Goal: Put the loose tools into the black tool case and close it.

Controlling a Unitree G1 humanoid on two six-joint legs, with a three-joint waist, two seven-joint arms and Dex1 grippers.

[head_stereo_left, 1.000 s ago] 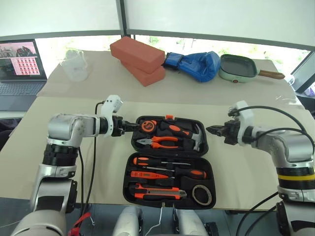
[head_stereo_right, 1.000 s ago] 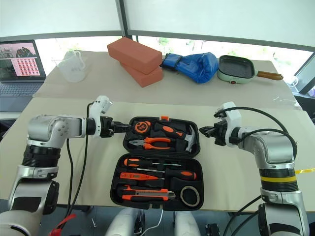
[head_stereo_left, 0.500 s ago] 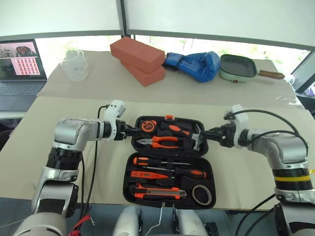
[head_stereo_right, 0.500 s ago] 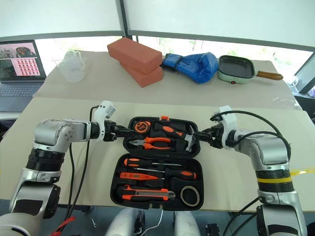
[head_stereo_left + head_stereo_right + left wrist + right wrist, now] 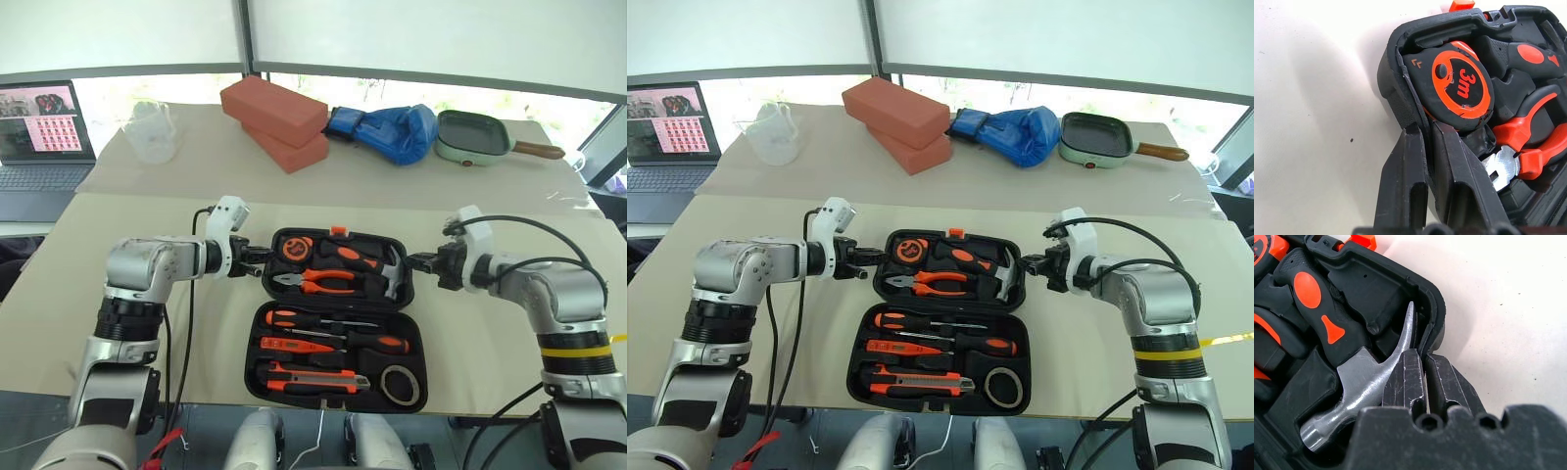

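The black tool case (image 5: 367, 366) lies open on the table in front of me. Its near half holds two black-and-orange screwdrivers (image 5: 338, 321), the slim orange tester (image 5: 294, 346), the utility knife (image 5: 313, 378) and the grey tape roll (image 5: 400, 386). In the far half sit a tape measure (image 5: 1459, 88), pliers (image 5: 318, 284) and a hammer (image 5: 1361, 382). My left gripper (image 5: 263, 258) is shut on the far half's left rim (image 5: 1396, 98). At the opposite side, my right gripper (image 5: 413, 262) pinches the right rim (image 5: 1432, 318) beside the hammer's claw.
Two red bricks (image 5: 274, 113), a blue boxing glove (image 5: 392, 130) and a green pan (image 5: 475, 135) lie along the back of the table. A clear beaker (image 5: 152, 130) and a laptop (image 5: 39, 132) stand at the back left.
My right gripper has come in from the right to the case's edge. Both grippers have gone from open to shut on the rim of the far half.
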